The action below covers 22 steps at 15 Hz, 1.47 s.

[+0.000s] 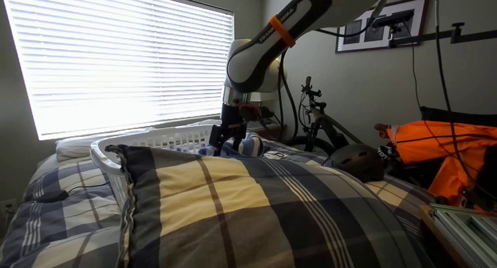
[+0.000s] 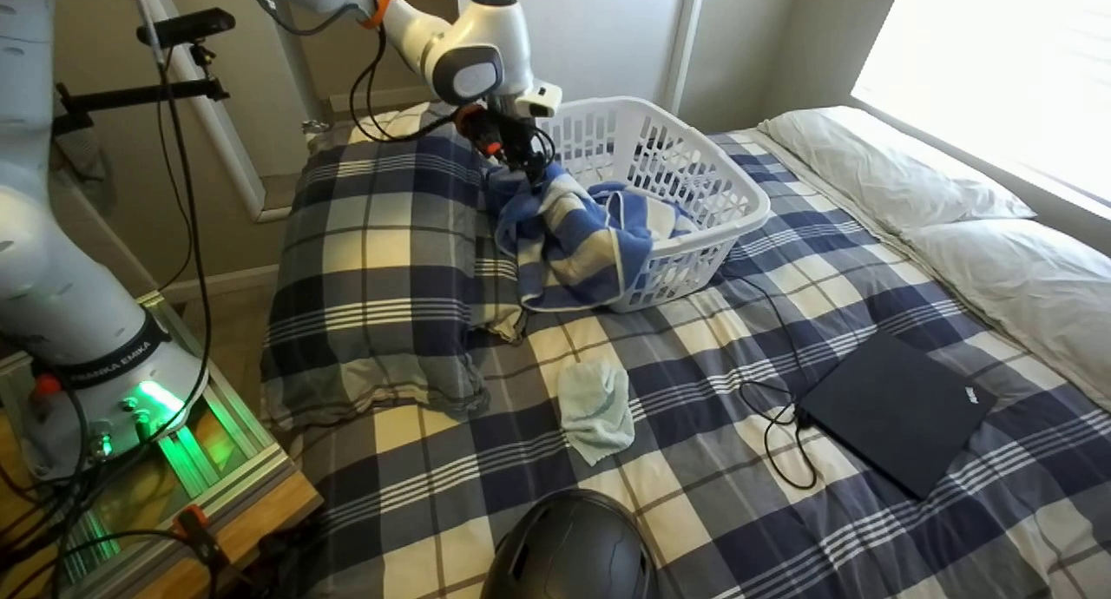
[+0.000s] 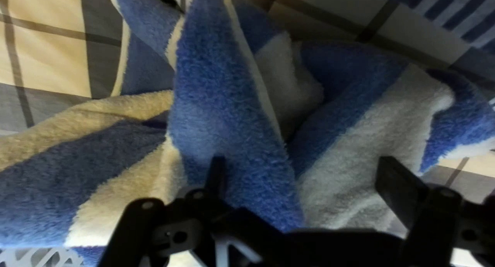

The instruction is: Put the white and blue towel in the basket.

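The white and blue striped towel [image 2: 580, 239] lies draped over the rim of the white slotted basket [image 2: 673, 279]. Part lies inside and part hangs outside toward the bed and pillow. In an exterior view the towel [image 1: 252, 144] shows only partly behind the pillow, beside the basket's rim [image 1: 101, 153]. In the wrist view the towel [image 3: 228, 116] fills the middle in loose folds, and a bit of basket [image 3: 42, 258] shows at the lower left. My gripper [image 3: 301, 162] is open, with its fingers wide apart over the towel. It also shows at the towel in both exterior views [image 1: 228, 140] [image 2: 534, 169].
A large plaid pillow [image 2: 373, 252] stands against the basket's side. A pale cloth [image 2: 597, 412], a black helmet [image 2: 573, 551] and a black laptop with a cable [image 2: 898, 412] lie on the bed. White pillows [image 2: 894, 165] line the window side.
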Each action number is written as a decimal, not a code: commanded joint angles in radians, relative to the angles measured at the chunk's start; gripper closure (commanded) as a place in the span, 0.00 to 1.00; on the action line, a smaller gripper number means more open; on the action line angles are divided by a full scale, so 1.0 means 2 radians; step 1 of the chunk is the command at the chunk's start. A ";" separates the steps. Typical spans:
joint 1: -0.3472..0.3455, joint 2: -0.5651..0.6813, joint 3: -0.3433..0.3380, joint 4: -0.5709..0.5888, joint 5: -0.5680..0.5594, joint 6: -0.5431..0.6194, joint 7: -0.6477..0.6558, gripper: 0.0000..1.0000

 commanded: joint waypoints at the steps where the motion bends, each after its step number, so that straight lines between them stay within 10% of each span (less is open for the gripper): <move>1: -0.019 0.025 0.037 -0.007 0.044 0.077 -0.021 0.00; 7: -0.053 0.036 0.104 -0.011 0.096 0.087 -0.077 0.03; 8: -0.052 0.036 0.103 -0.011 0.094 0.083 -0.076 0.26; 22: 0.008 -0.045 0.024 -0.065 -0.018 0.042 -0.038 1.00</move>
